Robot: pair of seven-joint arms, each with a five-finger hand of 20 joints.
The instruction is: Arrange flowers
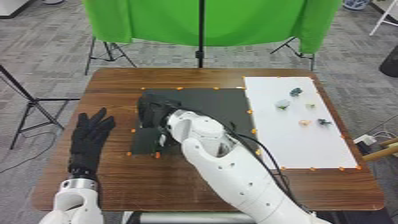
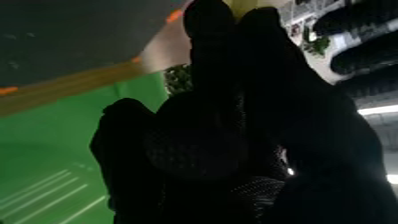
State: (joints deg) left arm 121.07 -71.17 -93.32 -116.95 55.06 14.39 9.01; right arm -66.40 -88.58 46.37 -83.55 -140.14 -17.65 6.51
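"Five small flowers, all on the white sheet (image 1: 311, 150). Which is closest to the right hand (image 1: 155, 107)?"

"The pale blue-green one (image 1: 282, 104). It lies off to that hand's right, past the dark mat (image 1: 213, 102); the left hand (image 1: 91, 131) is farther away."

"Its long axis?"

"Too small to tell. It looks light and tufty. Close by are a dark teal one (image 1: 296, 92), a yellowish-green one (image 1: 310, 105), a peach one (image 1: 305, 122) and a dark grey one (image 1: 324, 121)."

"Is the right hand pinching anything?"

"Yes. A speckled green clump (image 2: 178, 79) appears beside the glove in the right wrist view. I'd place it before reaching for the sheet."

"And the left?"

"Fingers straight and slightly spread, at the left of the brown tabletop (image 1: 151, 185)."
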